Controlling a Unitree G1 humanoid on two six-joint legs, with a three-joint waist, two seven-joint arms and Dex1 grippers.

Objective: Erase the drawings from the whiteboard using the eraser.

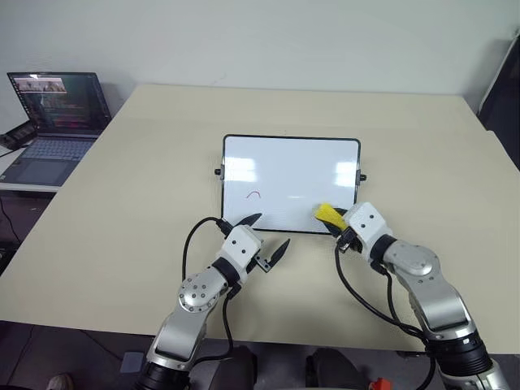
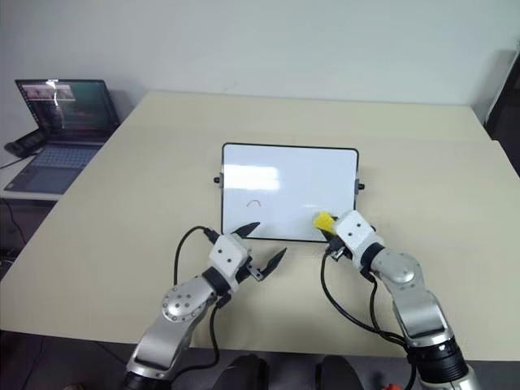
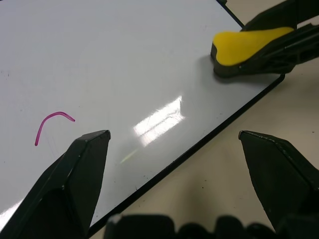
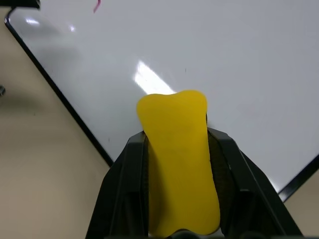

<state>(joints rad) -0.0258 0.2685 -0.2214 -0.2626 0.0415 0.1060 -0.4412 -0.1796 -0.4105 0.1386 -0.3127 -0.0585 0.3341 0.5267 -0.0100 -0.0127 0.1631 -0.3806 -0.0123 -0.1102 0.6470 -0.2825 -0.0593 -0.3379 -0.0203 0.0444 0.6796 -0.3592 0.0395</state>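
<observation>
On the beige table (image 1: pixel 122 211) we find the whiteboard (image 1: pixel 290 162) lying flat, its near edge just ahead of both arms. We grip the eraser (image 1: pixel 327 213) in the right gripper (image 1: pixel 335 221), whose fingers are closed tight on its sides; the yellow block sits over the near right corner of the board, at or just above the surface, and we cannot tell whether it touches. We hold the left gripper (image 1: pixel 266 236) at the near edge of the board with its fingers spread wide and nothing between them; one fingertip reaches over the frame, the other stays over the table.

One curved reddish-purple drawing (image 1: pixel 253 194) is visible on the left half of the board, well apart from the eraser. Around the eraser the surface reads clean, so we judge that side finished and most of the job done. What is left is a pass leftward across the board to that last mark. A laptop (image 1: pixel 55 122) stands open beyond the table's far left corner, clear of the work.
</observation>
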